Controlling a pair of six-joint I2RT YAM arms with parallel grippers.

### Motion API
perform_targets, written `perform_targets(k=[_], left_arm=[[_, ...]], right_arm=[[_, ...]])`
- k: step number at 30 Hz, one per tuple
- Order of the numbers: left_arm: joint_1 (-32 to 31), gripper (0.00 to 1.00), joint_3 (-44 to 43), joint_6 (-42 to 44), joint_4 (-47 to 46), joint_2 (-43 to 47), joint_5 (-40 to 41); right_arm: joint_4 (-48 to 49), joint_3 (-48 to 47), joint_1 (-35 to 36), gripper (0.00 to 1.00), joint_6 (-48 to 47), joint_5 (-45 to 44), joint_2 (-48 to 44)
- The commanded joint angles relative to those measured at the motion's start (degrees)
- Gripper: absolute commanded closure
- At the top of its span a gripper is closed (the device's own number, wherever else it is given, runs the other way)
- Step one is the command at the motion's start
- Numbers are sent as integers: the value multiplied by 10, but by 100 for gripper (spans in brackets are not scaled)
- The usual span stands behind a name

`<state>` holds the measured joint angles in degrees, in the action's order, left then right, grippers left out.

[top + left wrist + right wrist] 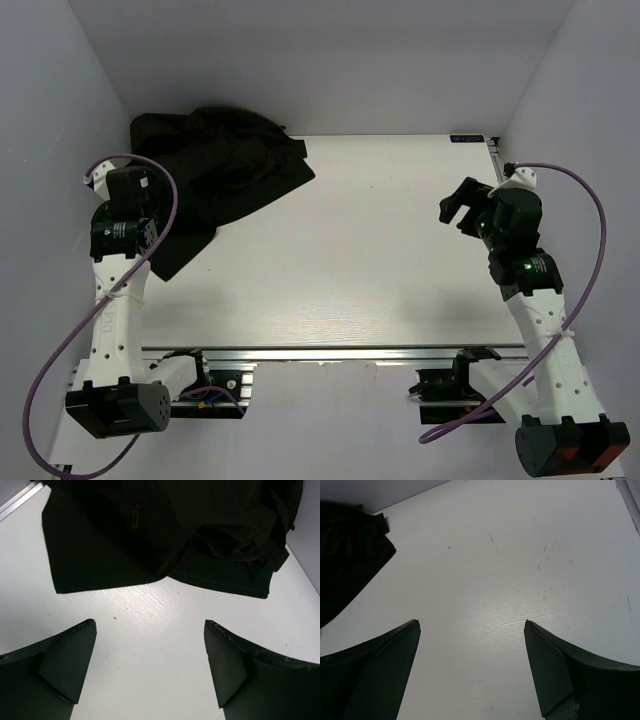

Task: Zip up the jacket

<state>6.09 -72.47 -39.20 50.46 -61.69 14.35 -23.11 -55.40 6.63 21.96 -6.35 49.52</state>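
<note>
The black jacket (pixel 215 170) lies crumpled in a heap at the table's far left corner, and its front zipper is not laid out. In the left wrist view the jacket (pixel 165 535) fills the top, with a small zipper pull (pixel 135 517) showing on the fabric. My left gripper (pixel 150 625) is open and empty above bare table just short of the jacket's hem; from above it (pixel 130 185) sits at the jacket's left side. My right gripper (pixel 458 212) is open and empty at the right, far from the jacket. The right wrist view (pixel 471 622) shows a jacket corner (pixel 345 555) at far left.
The white table (pixel 380 260) has a metal rail along its near edge (pixel 340 353) and its left edge (pixel 20 500). Grey walls enclose the left, back and right sides. Purple cables loop off both arms.
</note>
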Motion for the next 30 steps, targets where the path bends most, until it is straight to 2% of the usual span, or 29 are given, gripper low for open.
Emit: perform_targets(k=[1, 8, 14, 18, 26, 27, 28, 29, 30], left_arm=[[-1, 2, 4, -11, -31, -9, 11], [1, 2, -43, -4, -107, -120, 28], [5, 2, -94, -2, -159, -274, 40], [7, 2, -137, 10, -221, -373, -4], [9, 2, -296, 16, -241, -596, -34], [9, 9, -326, 23, -245, -613, -55], [9, 22, -344, 30, -239, -631, -72], [9, 48, -361, 38, -238, -662, -84], [8, 62, -370, 46, -242, -672, -104]], right_arm=[[-1, -26, -2, 11, -25, 15, 2], [-19, -41, -1, 11, -19, -6, 23], [-3, -33, -1, 11, -53, 40, 43], [-3, -35, -1, 11, -69, 83, 55], [-6, -21, -1, 11, -80, 92, 45], [-4, -16, -1, 11, -82, 101, 44], [-2, -15, -2, 11, -83, 104, 44], [-2, -12, -1, 11, -86, 108, 42], [-2, -11, -1, 11, -86, 108, 41]])
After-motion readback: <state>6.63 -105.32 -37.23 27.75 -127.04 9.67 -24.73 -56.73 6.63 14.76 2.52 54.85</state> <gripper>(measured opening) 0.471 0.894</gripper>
